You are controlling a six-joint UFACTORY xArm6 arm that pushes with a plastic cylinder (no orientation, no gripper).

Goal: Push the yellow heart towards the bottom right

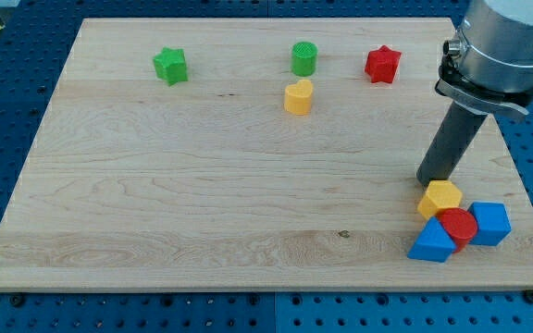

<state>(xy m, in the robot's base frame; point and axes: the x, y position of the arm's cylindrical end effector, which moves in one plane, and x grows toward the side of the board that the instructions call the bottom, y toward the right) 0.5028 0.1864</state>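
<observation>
The yellow heart [298, 96] lies on the wooden board [202, 185] near the view's top, just below a green cylinder [304, 58]. My tip [425, 181] rests on the board at the view's right, far from the heart, to its lower right. The tip sits just above and left of a yellow hexagon block [440, 198], close to touching it.
A green star [170, 66] lies at the top left and a red star [382, 65] at the top right. By the yellow hexagon cluster a red cylinder [458, 225], a blue triangle [432, 243] and a blue cube [489, 223]. The arm's grey body [502, 46] hangs over the board's right edge.
</observation>
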